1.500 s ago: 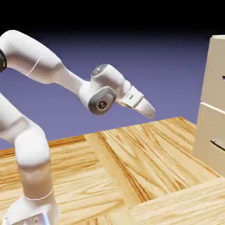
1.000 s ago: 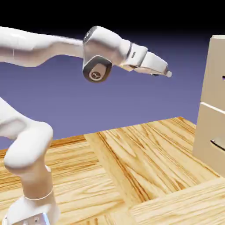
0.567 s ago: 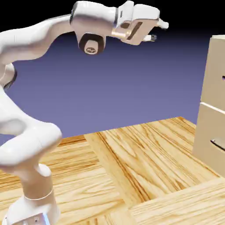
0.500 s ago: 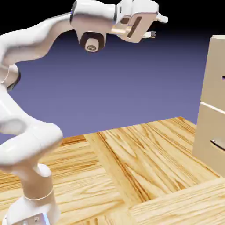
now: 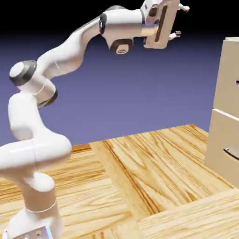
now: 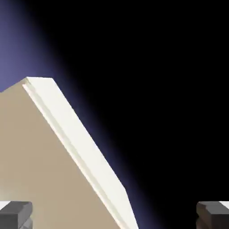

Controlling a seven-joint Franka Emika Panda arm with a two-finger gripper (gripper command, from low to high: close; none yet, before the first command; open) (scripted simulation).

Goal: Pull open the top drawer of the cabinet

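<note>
The cabinet point(image 5: 223, 140) stands at the exterior view's right edge, cut off by the frame. Its top drawer point(image 5: 228, 70) is the upper beige panel, and only a sliver of its small dark handle point(image 5: 237, 83) shows. My gripper point(image 5: 180, 21) hangs high, above the cabinet's top and well to its left, touching nothing. It is open, with one finger above the other and nothing between them. In the hand view the fingertips point(image 6: 15, 214) sit far apart at the bottom edge, and a slanted beige face of the cabinet point(image 6: 40, 170) with a pale edge fills the lower left.
Below the top drawer is a second beige drawer with a grey bar handle point(image 5: 231, 153). The wooden table point(image 5: 140, 177) spreads between the robot's base and the cabinet. The arm arches from the lower left up to the top middle.
The arm has risen from mid-height to the top of the exterior view and reached right toward the cabinet. The hand has rolled, so its fingers now stand one above the other.
</note>
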